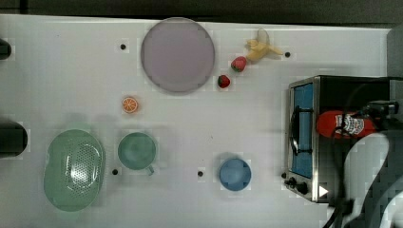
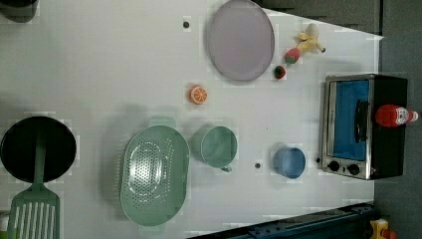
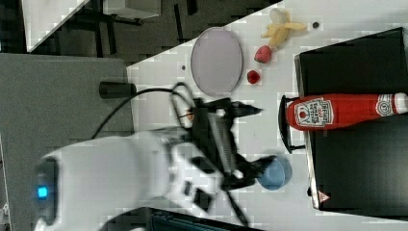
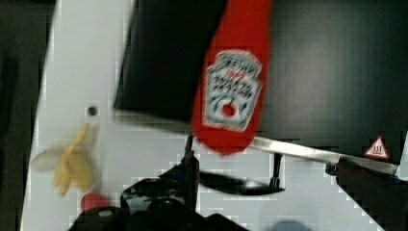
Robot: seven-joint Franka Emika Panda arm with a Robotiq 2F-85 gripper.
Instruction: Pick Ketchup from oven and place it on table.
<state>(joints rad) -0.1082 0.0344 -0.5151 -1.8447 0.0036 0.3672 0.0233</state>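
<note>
The Ketchup (image 1: 344, 124), a red bottle with a white-and-red label, lies on the black top of the oven (image 1: 304, 137), its base toward the oven's front edge. It also shows as the Ketchup (image 3: 337, 111), the Ketchup (image 2: 394, 115) and the Ketchup (image 4: 232, 91). The oven (image 2: 348, 124) stands at the right end of the white table (image 1: 71, 71) in the top view, glass door shut. My gripper (image 3: 260, 138) is open, raised near the bottle and apart from it. Nothing is between the gripper (image 4: 267, 163) fingers.
On the table are a purple plate (image 1: 177, 54), a banana (image 1: 261, 47), two strawberries (image 1: 238, 63), an orange slice (image 1: 129, 105), a green cup (image 1: 137, 151), a blue bowl (image 1: 235, 173) close to the oven front, and a green colander (image 1: 73, 170). A black pan (image 2: 37, 149) and spatula (image 2: 34, 214) lie at the left view's left.
</note>
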